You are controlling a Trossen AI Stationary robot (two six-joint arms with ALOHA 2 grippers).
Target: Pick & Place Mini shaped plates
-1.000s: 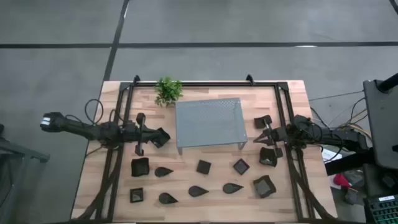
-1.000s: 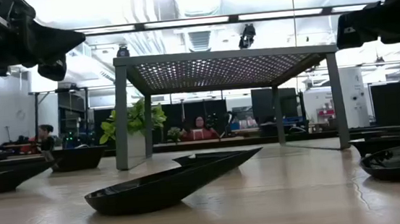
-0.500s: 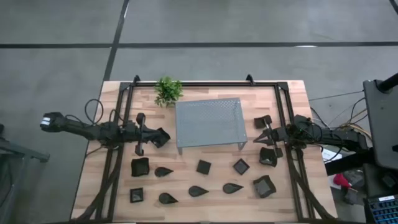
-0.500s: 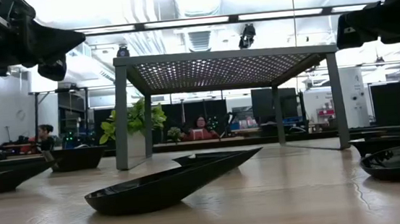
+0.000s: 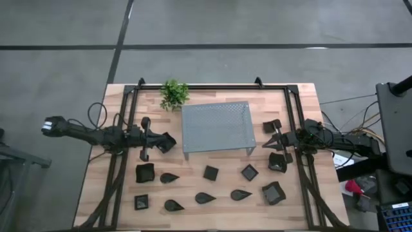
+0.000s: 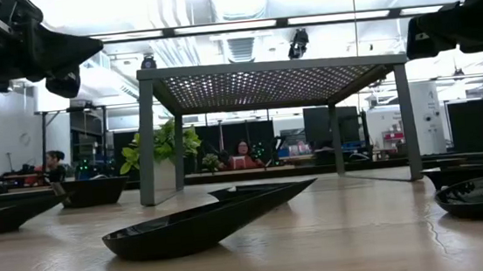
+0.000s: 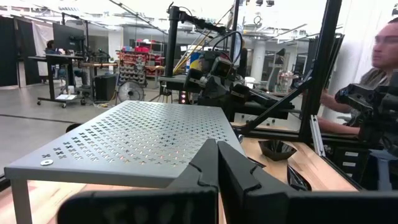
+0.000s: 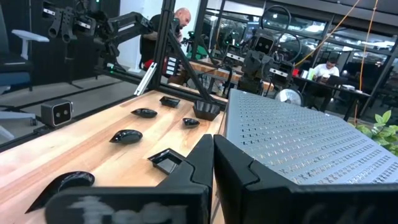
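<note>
No change vs 1 s ago: left gripper (image 5: 168, 143) at 9 o'clock and right gripper (image 5: 266, 144) at 3 o'clock flank the grey perforated metal stand (image 5: 215, 126), fingers closed, empty (task not started); small glossy black plates (image 5: 210, 173) untouched.

No text, label, brand, number or sign is legible on any surface in these views.

From above I see a grey concrete floor (image 5: 212, 26) crossed by dark seam lines, around a light wooden counter (image 5: 302, 96). At counter height, the room behind is a bright open workshop: long ceiling light strips (image 6: 215, 28), white ceiling, dark monitors (image 6: 320, 129) along the back. My left wrist camera shows black metal frame posts (image 7: 323, 68), a desk (image 7: 59, 59) on the far side, and a seated person (image 7: 382, 62). My right wrist camera shows a dark office chair (image 8: 28, 40).
</note>
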